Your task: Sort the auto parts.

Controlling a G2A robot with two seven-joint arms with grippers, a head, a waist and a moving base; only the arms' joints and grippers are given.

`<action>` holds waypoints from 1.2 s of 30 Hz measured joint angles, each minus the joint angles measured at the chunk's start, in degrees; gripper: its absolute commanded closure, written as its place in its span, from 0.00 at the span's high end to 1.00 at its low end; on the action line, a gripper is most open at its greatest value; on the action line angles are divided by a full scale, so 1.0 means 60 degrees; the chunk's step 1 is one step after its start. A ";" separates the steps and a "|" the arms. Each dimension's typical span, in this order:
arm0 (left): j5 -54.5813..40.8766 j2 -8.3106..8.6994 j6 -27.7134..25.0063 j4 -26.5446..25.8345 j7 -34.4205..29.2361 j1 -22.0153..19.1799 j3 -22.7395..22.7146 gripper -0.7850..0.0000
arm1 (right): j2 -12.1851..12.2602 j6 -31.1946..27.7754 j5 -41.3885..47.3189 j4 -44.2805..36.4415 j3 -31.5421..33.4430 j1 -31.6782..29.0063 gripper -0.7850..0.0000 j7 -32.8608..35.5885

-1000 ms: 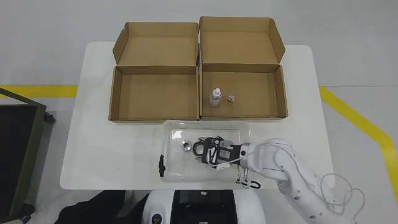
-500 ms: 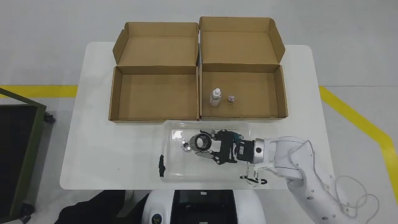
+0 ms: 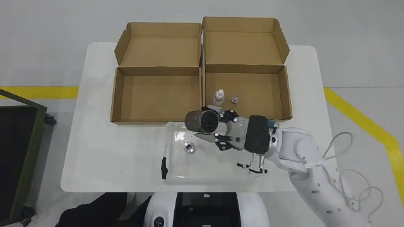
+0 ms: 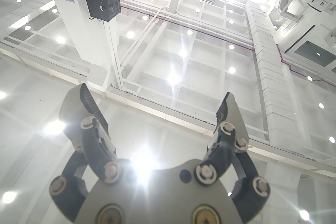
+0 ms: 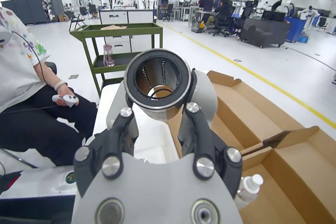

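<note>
Jaws of my right gripper (image 3: 213,126) pinch a hollow grey metal sleeve (image 5: 157,108) with a black rim. A second ago it sat low in the clear plastic tray (image 3: 180,164); now it hangs raised over the tray's far edge, near the cardboard boxes (image 3: 158,98). On my left gripper (image 4: 157,114) they stand spread.

The right hand (image 5: 160,102) gripped a hollow metal cylinder (image 5: 160,111); beyond it lay open cardboard boxes (image 5: 252,114), one holding a white bottle (image 5: 249,186).
</note>
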 measured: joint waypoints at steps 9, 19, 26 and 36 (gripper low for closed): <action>0.0000 0.0000 0.0000 0.0000 0.0000 0.0000 0.0000 1.00 | -0.0112 0.0356 0.0365 -0.0095 0.0048 0.0015 0.00 -0.1249; 0.0000 0.0000 0.0000 0.0000 0.0000 0.0000 0.0000 1.00 | -0.0237 0.0518 0.0523 -0.0158 -0.0037 0.0143 0.00 -0.1961; 0.0000 0.0000 0.0000 0.0000 0.0000 0.0000 0.0000 1.00 | -0.0281 0.0362 0.0293 -0.0259 -0.0075 0.0232 0.00 -0.1976; 0.0000 0.0000 0.0000 0.0000 0.0000 0.0000 0.0000 1.00 | -0.0366 0.0776 -0.0303 -0.0235 -0.0446 0.0305 0.00 -0.0983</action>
